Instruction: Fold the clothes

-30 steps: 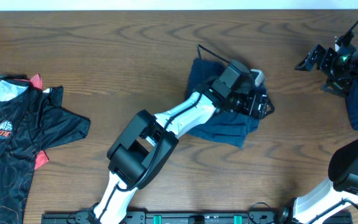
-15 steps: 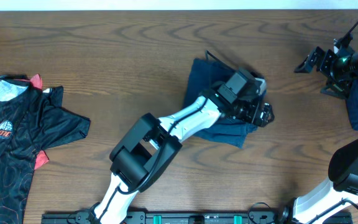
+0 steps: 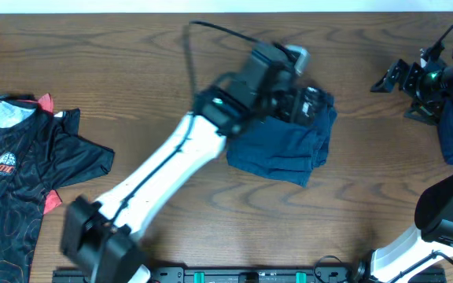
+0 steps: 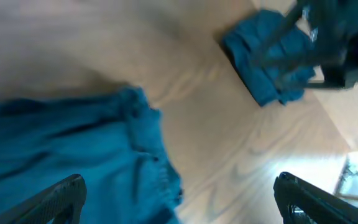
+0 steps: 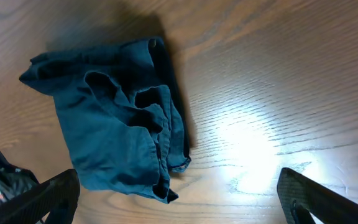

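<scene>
Clothes [image 3: 285, 149] of soft navy fabric lie bunched at the middle of the table [image 3: 132, 63]; a second navy pile [image 3: 452, 134] sits at its right edge. Light and limp, they will likely sag, so a hem corner looks the best hold. The left gripper [image 4: 180, 198] hovers over them with jaws apart, and the right gripper [image 5: 176, 194] is likewise spread and empty.

No text, number, brand or sign can be read in any view.

One printed mark is visible: a small emblem [image 3: 5, 163] with an orange band that may be lettering. It stands on the chest of the black jersey [image 3: 22, 173] with the orange line pattern, which lies well apart from the left hand [image 3: 309, 104], far out on that hand's left side. The characters are too small to make out.
</scene>
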